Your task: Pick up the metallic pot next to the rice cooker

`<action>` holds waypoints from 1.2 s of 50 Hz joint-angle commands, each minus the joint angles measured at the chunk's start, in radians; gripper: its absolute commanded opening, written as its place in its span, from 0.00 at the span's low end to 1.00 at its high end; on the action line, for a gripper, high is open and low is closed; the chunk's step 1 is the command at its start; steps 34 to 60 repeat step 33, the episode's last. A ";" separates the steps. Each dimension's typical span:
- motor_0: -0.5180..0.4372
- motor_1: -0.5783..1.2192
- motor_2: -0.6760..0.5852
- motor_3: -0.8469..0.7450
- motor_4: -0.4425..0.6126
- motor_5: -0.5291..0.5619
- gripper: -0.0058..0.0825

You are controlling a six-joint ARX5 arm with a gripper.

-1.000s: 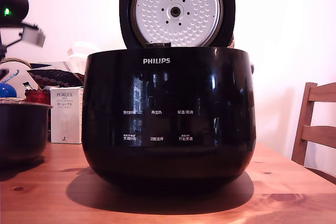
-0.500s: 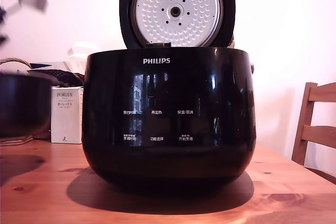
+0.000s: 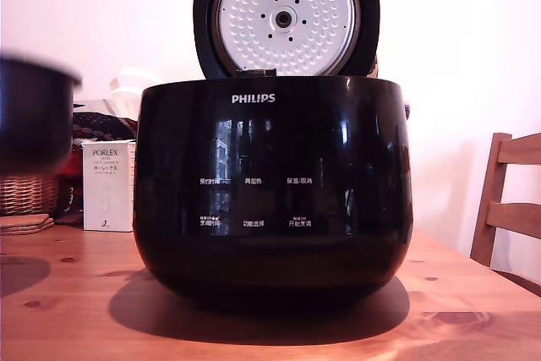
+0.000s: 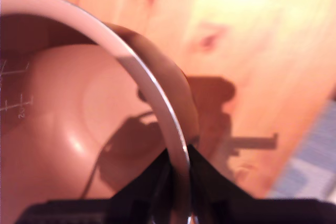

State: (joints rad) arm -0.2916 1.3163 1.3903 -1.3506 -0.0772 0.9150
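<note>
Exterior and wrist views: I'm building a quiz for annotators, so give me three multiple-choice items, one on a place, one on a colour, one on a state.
1. Where is the metallic pot in the exterior view?
A. Inside the rice cooker
B. At the left edge, off the table
C. On the chair

2. What colour is the rice cooker body?
A. Glossy black
B. White
C. Red

3. How is the end effector placed?
A. Open, away from the pot
B. Shut on the pot's rim
C. Holding the white box

Answers:
1 B, bare table and its shadow show beneath it.
2 A, black under the PHILIPS mark.
3 B, the wrist view shows a finger on each side of the rim.
</note>
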 commanded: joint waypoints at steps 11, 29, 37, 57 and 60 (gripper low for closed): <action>-0.037 -0.034 0.162 -0.004 0.006 -0.081 0.04; -0.065 -0.034 0.188 -0.006 0.006 -0.101 0.04; -0.065 -0.034 0.188 -0.006 0.006 -0.104 0.04; -0.065 -0.034 0.188 -0.006 0.006 -0.104 0.04; -0.065 -0.034 0.188 -0.006 0.006 -0.104 0.04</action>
